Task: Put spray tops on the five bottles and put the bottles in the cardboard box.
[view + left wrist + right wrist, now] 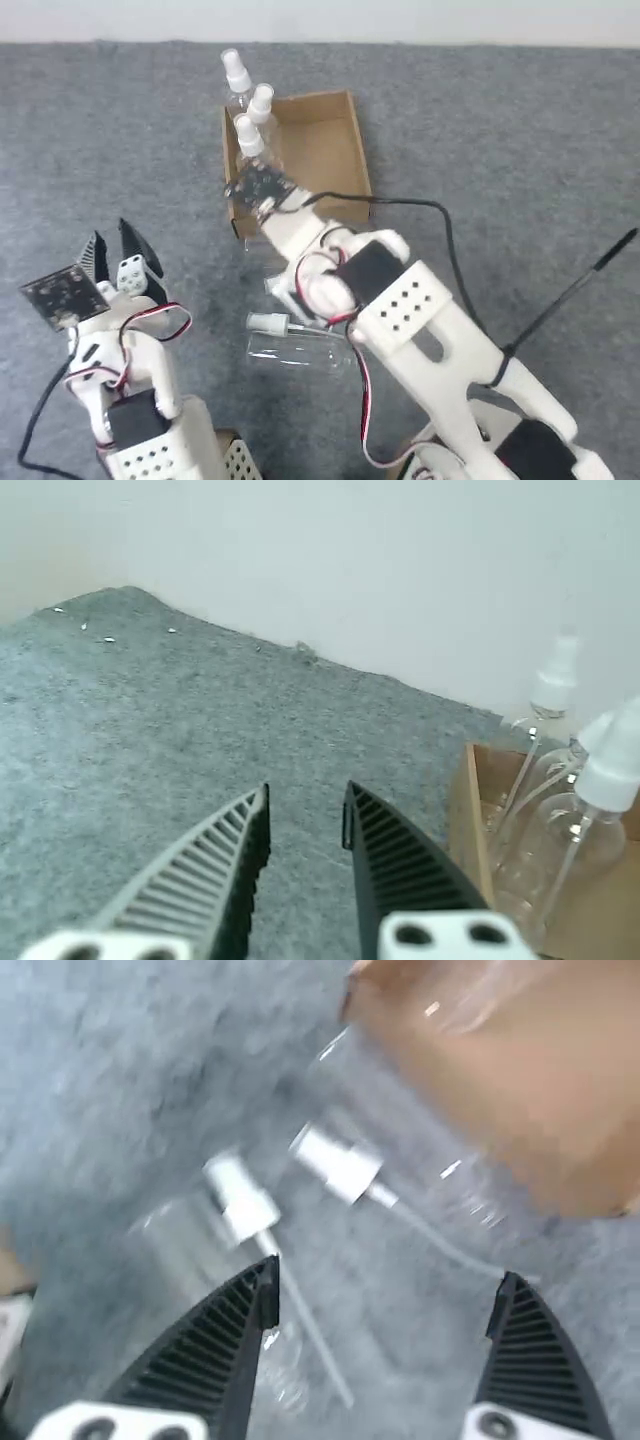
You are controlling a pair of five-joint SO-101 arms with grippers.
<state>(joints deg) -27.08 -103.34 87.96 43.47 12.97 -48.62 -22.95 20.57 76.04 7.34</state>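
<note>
Three clear bottles with white spray tops (248, 133) stand upright along one side of the cardboard box (325, 150). From the left wrist they appear as upright bottles (560, 850) inside the box wall (470, 810). A fourth, uncapped bottle (300, 346) lies on its side on the carpet beside the right arm (400, 300). My right gripper (388, 1274) hangs wide open over two lying bottles with loose spray tops (240, 1200) (335, 1163), just outside the box (520, 1080). My left gripper (306, 792) (112, 235) is open by a narrow gap, holds nothing, and sits well left of the box.
Grey carpet (520, 130) covers the table. A black cable (440, 215) loops from the right arm's wrist across the carpet. A thin black rod (580, 285) slants at the right. A pale wall (400, 560) rises behind the carpet.
</note>
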